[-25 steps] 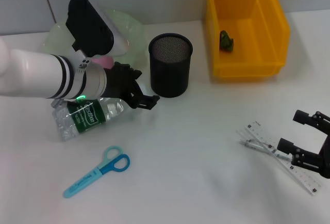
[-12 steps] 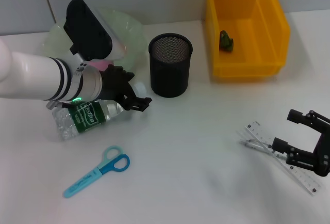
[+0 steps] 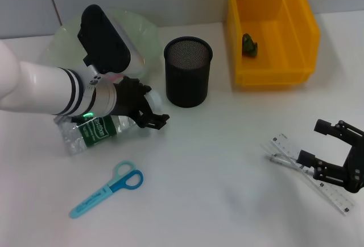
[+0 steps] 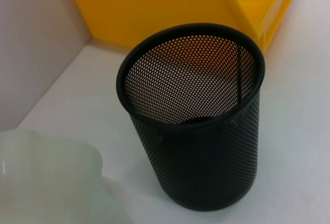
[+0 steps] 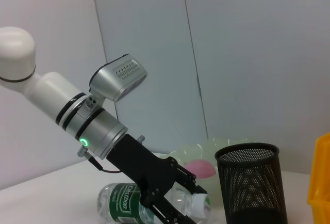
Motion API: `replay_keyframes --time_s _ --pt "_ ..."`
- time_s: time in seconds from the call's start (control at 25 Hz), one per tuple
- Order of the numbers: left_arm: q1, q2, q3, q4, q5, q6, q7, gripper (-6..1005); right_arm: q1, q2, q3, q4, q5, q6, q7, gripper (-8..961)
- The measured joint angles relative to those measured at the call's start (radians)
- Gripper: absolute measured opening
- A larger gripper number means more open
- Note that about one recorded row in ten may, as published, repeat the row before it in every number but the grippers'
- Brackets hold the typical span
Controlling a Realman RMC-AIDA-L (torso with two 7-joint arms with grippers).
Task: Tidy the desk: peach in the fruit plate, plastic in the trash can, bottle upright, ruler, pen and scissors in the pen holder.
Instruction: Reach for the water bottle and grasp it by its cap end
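Note:
A clear bottle (image 3: 91,131) with a green label lies on its side at the left. My left gripper (image 3: 152,119) is open, its fingers on either side of the bottle's neck near the white cap (image 5: 199,202). The pink peach (image 5: 200,170) rests in the pale green fruit plate (image 3: 139,29). Blue scissors (image 3: 108,189) lie in front of the bottle. The black mesh pen holder (image 3: 187,71) stands empty. Green plastic (image 3: 249,44) sits in the yellow trash can (image 3: 301,25). My right gripper (image 3: 314,143) hangs open just above the ruler (image 3: 327,193) and pen (image 3: 283,160).
The pen holder (image 4: 196,115) stands close to the right of my left gripper, with the trash can (image 4: 170,7) behind it and the plate's rim (image 4: 46,177) beside it. A grey wall closes off the back of the white table.
My left gripper has pulled back from the pen holder and dropped toward the bottle's neck. My right gripper has shifted slightly left over the ruler and pen.

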Motion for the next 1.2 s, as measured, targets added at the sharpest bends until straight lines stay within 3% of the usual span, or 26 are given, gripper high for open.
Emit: replay_keyframes --time_s 1.08,1.2 --pt "-0.018 -0.001 0.025 -0.038 -0.004 -0.042 0.003 796 0.009 -0.001 -0.003 0.005 0.0 0.0 0.02 838" --pt "-0.023 -0.002 0.025 -0.049 -0.006 -0.05 0.001 693 0.015 -0.005 -0.005 0.005 0.0 0.0 0.029 838"
